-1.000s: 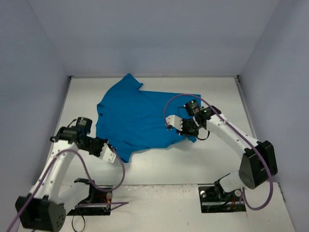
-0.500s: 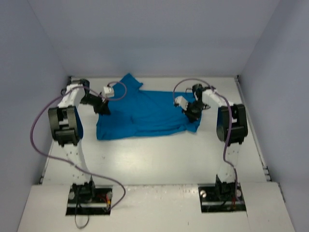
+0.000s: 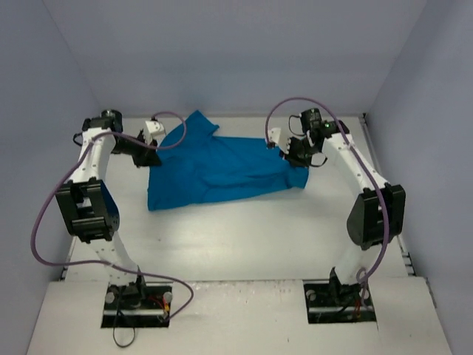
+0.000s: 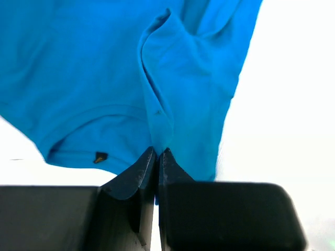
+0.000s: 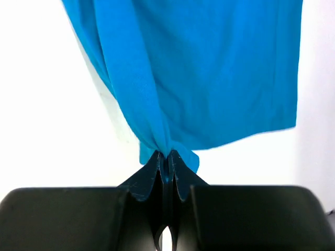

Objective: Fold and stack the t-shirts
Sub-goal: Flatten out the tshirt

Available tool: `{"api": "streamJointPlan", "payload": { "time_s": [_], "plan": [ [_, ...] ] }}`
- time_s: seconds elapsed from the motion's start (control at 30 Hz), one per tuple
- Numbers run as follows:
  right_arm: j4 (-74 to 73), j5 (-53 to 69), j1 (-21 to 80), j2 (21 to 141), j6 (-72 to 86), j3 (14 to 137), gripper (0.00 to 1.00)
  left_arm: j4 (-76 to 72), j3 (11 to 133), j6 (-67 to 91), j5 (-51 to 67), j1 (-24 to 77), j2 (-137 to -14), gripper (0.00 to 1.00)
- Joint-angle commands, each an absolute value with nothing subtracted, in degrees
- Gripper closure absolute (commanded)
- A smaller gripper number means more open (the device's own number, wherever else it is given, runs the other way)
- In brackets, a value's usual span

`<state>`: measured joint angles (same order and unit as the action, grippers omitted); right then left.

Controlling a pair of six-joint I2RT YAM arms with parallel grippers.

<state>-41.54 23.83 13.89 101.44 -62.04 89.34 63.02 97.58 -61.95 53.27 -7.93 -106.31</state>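
Observation:
A plain teal-blue t-shirt lies spread at the back of the white table. My left gripper is shut on the shirt's left edge; in the left wrist view the cloth rises from the closed jaws, with a small dark tag beside them. My right gripper is shut on the shirt's right edge; in the right wrist view a bunched fold of the shirt is pinched between the jaws.
Grey-blue walls close in the table at the back and both sides. Purple cables loop from both arms. Bare white table lies in front of the shirt.
Both arms have swung out and back toward the far wall, holding the shirt's edges. The shirt is drawn wider and its front edge lies farther back than a second ago.

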Motion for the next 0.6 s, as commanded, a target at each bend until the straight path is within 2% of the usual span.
{"api": "streamJointPlan", "payload": {
  "time_s": [0.0,0.07,0.1,0.17,0.23,0.4,0.57],
  "plan": [
    [-44.0,22.7,15.5,108.2,-60.8,89.3,0.94,62.1,97.5,-58.9,55.9,-7.9,-106.1,1.00],
    [-44.0,22.7,15.7,112.5,-59.1,90.9,0.84,60.7,97.7,-57.6,56.0,-8.0,-107.6,1.00],
    [-43.9,22.9,15.7,115.1,-57.8,93.1,0.74,59.6,97.5,-56.7,56.0,-8.0,-108.3,1.00],
    [-43.9,23.8,15.7,119.3,-54.9,95.5,0.62,57.0,97.0,-55.4,56.1,-7.9,-109.3,1.00],
    [-43.8,24.5,15.5,121.8,-52.9,99.9,0.44,55.3,96.8,-53.7,55.9,-7.9,-110.1,1.00],
    [-43.8,24.4,14.0,123.6,-51.4,106.1,0.40,51.9,96.6,-52.1,54.8,-8.1,-112.0,1.00],
    [-43.8,22.8,12.5,117.2,-55.2,105.4,0.45,50.0,95.9,-51.9,53.7,-8.8,-112.3,1.00]
  ]
}}
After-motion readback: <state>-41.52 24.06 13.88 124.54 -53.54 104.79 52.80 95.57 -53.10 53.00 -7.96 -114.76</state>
